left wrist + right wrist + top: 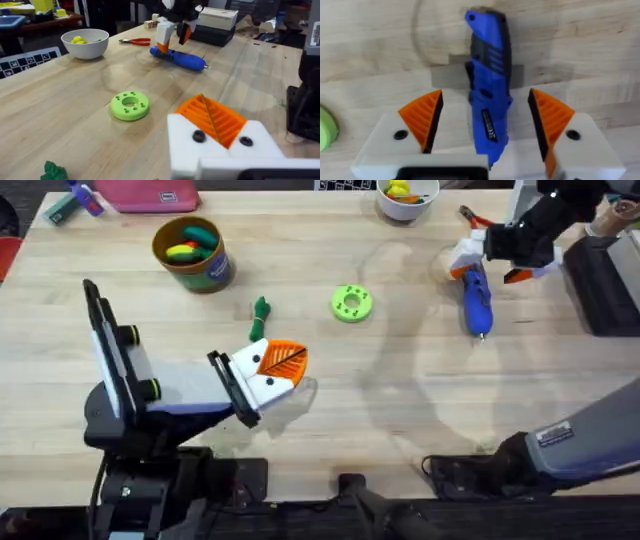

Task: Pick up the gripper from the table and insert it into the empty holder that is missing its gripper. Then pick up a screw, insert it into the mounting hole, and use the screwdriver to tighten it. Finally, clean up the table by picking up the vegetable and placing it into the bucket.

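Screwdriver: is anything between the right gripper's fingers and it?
Nothing visible. The right gripper is open and straddles the screwdriver, which lies on the table between the orange pads; both gaps look clear.

The left gripper (220, 131) shows its white finger bases with orange ribbed pads (212, 117) pressed together. Just beyond it a green round disc (129, 105) lies flat on the wooden table (60, 100). Farther away the right gripper (172, 32) stands over the blue screwdriver (182, 58), its fingers apart. A white bowl (85, 43) and red-handled pliers (135, 41) lie behind.
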You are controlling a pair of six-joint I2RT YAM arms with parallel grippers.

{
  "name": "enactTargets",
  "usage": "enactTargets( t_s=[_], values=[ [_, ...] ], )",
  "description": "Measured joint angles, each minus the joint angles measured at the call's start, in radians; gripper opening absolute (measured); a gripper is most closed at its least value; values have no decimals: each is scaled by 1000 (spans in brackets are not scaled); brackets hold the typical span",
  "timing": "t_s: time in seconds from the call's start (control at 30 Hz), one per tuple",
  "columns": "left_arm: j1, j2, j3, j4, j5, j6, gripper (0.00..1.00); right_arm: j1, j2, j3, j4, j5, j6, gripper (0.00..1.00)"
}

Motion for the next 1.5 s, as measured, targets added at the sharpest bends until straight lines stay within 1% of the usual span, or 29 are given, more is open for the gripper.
enactTargets(
  t_s=[0.17,0.4,0.8,0.97,1.07,1.1,1.23,1.3,1.33,1.37,1.5],
  values=[
    [0,0,0,0,0,0,16,-28,40,0,23,3,-27,909],
    [0,0,0,0,0,0,16,-32,75,0,75,8,-76,898],
    [0,0,0,0,0,0,16,-31,130,2,102,8,-93,866],
    [0,0,0,0,0,0,16,-28,149,2,111,9,-100,814],
    [0,0,0,0,0,0,16,-25,150,5,116,6,-101,720],
    [0,0,0,0,0,0,16,-24,150,5,119,6,-102,667],
    [0,0,0,0,0,0,16,-21,150,5,125,10,-112,360],
    [0,0,0,0,0,0,16,-21,155,5,128,16,-120,101],
    [0,0,0,0,0,0,16,-21,157,5,128,18,-116,37],
    [0,0,0,0,0,0,16,-21,158,6,129,18,-116,20],
    [0,0,0,0,0,0,16,-13,158,8,126,19,-120,25]
  ],
)
